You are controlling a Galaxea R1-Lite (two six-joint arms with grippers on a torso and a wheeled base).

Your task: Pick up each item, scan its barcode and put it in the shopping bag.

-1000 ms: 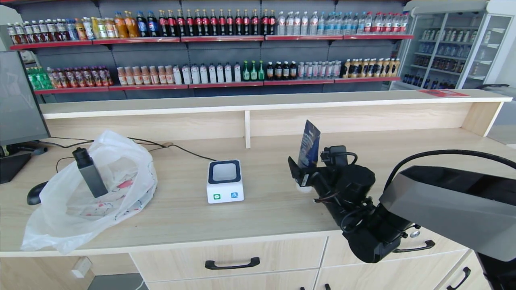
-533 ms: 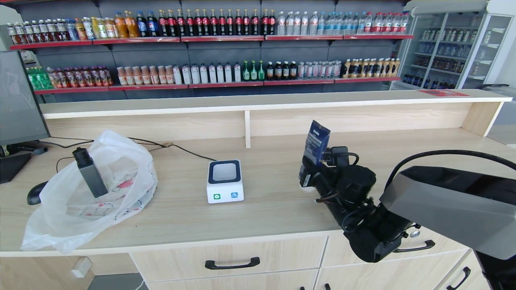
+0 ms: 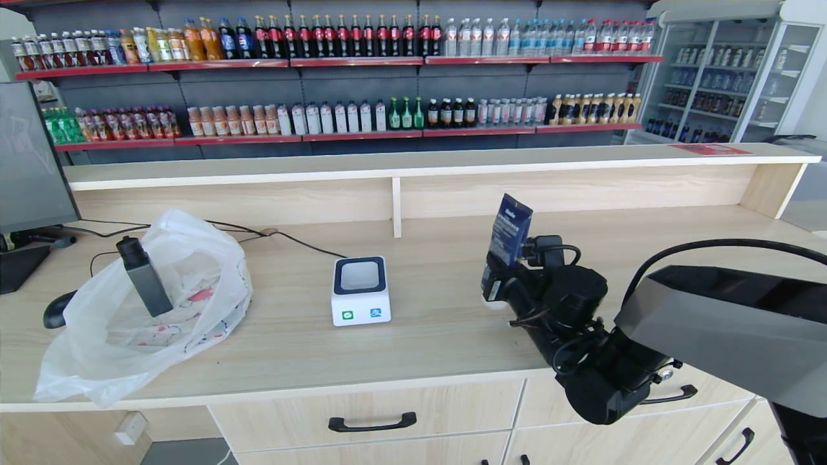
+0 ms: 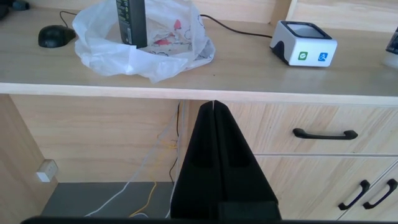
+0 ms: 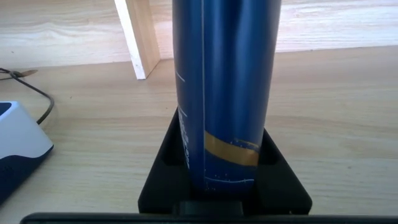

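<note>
Head view first: your right claw [image 3: 499, 283] held the blue packet [image 3: 510, 227] upright by its lower end. It still stood on the tabletop [image 3: 439, 336] and well to the right of the scanner [image 3: 360, 289], whose window faced up. The shopping bag [image 3: 110, 342] lay open at the far left with a grey bottle [image 3: 143, 276] standing in it. To scan well, you needed to carry the packet over that window and tip a printed face down toward the glass. I could not tell which face bore the barcode, so a slow roll of the wrist above the window looked safest. Left wrist view: your left claw [image 4: 214, 107] was pressed closed on nothing, low in front of the drawers [image 4: 292, 118] and below the tabletop's edge. The bag and scanner sat up beyond it, and it would have had to rise before it could steady the bag's mouth. Right wrist view: the packet sat squarely between the jaws, gripped near its base, so its long free end might sway. You did best to move gently.
</note>
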